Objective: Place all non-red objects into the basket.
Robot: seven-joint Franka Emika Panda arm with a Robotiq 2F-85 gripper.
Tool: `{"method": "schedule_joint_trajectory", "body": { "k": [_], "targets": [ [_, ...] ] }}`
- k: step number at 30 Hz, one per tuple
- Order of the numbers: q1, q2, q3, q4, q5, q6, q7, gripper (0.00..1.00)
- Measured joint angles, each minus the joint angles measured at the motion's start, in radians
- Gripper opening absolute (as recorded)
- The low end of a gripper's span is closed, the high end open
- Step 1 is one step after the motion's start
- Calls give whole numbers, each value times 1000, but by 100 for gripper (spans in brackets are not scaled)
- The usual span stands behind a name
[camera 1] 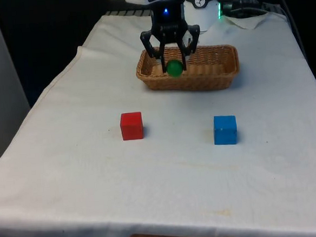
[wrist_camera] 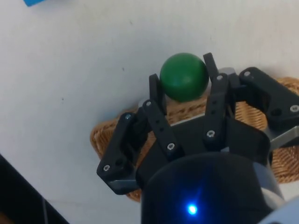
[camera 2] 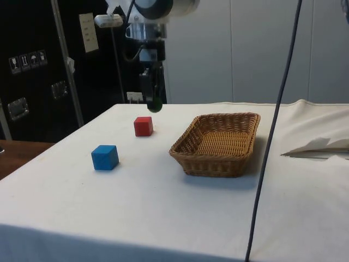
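Holding a green ball in the air near the basket

Hanging above the table, the gripper (camera 1: 174,60) points straight down, with the white arm rising out of the top of the front view. Its two black fingers (wrist_camera: 156,95) are closed on a green ball (camera 1: 174,68), one finger on each side of it, so the claw is only as wide open as the ball itself. The ball touches nothing else and is clearly above the cloth.

In the front view the ball appears before the near wall of the wicker basket (camera 1: 220,81), towards the front view's left end of it. The side view shows the gripper (camera 2: 153,103) and the ball (camera 2: 155,105) not over the basket (camera 2: 199,161) but beside it, above the white table (camera 2: 136,202), close to the red cube (camera 2: 143,126). In the wrist view the ball (wrist_camera: 183,76) is over white cloth, just past the basket's rim (wrist_camera: 110,128).

The red cube (camera 1: 131,125) and the blue cube (camera 1: 225,129) lie on the cloth well apart from each other, both outside the basket.
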Motion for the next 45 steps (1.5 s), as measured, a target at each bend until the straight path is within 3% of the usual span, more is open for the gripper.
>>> {"method": "schedule_joint_trajectory", "body": {
  "k": [45],
  "targets": [
    [-1,-362,-45,-351,-35,0,-141,0]
  ]
}}
